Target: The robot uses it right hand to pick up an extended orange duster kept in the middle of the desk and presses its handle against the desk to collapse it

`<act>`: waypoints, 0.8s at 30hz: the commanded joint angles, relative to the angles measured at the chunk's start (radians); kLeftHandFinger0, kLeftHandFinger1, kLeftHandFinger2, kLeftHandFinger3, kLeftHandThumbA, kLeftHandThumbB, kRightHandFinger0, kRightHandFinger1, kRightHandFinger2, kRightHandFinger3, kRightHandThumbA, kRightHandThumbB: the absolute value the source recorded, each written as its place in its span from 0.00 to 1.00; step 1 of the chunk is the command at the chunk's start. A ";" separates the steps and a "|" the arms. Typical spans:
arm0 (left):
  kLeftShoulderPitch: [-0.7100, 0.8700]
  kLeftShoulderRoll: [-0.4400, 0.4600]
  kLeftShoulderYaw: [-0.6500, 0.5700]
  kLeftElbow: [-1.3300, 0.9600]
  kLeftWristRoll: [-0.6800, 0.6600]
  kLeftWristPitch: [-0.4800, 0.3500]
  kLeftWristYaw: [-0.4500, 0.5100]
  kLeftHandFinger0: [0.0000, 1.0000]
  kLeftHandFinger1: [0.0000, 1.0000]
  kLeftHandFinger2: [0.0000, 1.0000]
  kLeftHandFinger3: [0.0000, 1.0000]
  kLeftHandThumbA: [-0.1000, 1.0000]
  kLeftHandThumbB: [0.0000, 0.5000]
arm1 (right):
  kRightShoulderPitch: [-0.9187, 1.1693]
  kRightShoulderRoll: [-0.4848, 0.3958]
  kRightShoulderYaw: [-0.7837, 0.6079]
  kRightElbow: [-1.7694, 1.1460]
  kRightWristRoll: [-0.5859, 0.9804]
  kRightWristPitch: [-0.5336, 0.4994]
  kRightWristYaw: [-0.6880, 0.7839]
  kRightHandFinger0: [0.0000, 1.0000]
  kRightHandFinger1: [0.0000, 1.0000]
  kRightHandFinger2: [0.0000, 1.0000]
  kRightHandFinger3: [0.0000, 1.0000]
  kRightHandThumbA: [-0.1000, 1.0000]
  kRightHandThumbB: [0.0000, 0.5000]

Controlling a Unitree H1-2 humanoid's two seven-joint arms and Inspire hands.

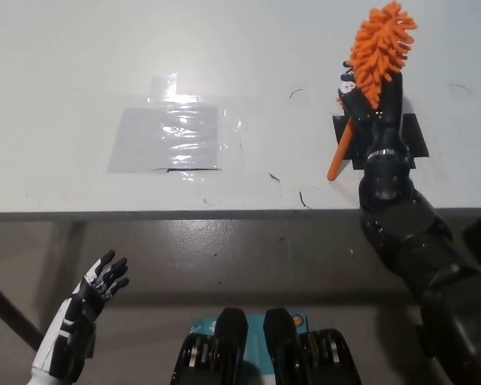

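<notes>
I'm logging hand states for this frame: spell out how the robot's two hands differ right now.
The right hand is black and shut on the orange duster; the left hand is white with dark fingers, open and holding nothing. The right hand is raised over the desk at the picture's upper right; the left hand rests below the desk edge at lower left. Both reach in from the bottom.

The black right robot hand is raised and clenched; the white left robot hand rests low, fingers spread.
</notes>
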 commanded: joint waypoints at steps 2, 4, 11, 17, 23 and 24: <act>-0.008 0.014 0.012 -0.040 -0.018 -0.020 -0.006 1.00 1.00 1.00 1.00 1.00 0.58 | 0.031 0.014 0.059 0.076 -0.058 0.269 0.110 0.13 0.35 0.60 0.39 0.02 0.22; -0.006 0.014 0.013 -0.044 -0.016 -0.019 -0.006 1.00 1.00 1.00 1.00 1.00 0.58 | 0.038 0.014 0.066 0.078 -0.055 0.293 0.124 0.15 0.30 0.37 0.23 0.05 0.23; -0.010 0.016 0.017 -0.043 -0.028 -0.020 -0.010 1.00 1.00 1.00 1.00 1.00 0.57 | 0.019 -0.009 0.075 0.070 -0.045 0.252 0.122 0.00 0.00 0.01 0.02 0.02 0.15; -0.008 0.020 0.020 -0.039 -0.027 -0.030 -0.017 1.00 1.00 1.00 1.00 1.00 0.55 | -0.093 -0.052 0.087 0.054 -0.045 0.191 0.077 0.03 0.36 0.69 0.55 0.02 0.22; -0.005 0.018 0.017 -0.039 -0.028 -0.021 -0.017 1.00 1.00 1.00 1.00 1.00 0.57 | -0.189 -0.084 0.079 0.041 -0.040 0.186 0.066 0.00 0.28 0.60 0.52 0.00 0.22; -0.006 0.013 0.016 -0.040 -0.031 -0.019 -0.015 1.00 1.00 1.00 1.00 1.00 0.57 | -0.240 -0.101 0.090 0.030 -0.055 0.162 0.074 0.00 0.19 0.51 0.46 0.00 0.24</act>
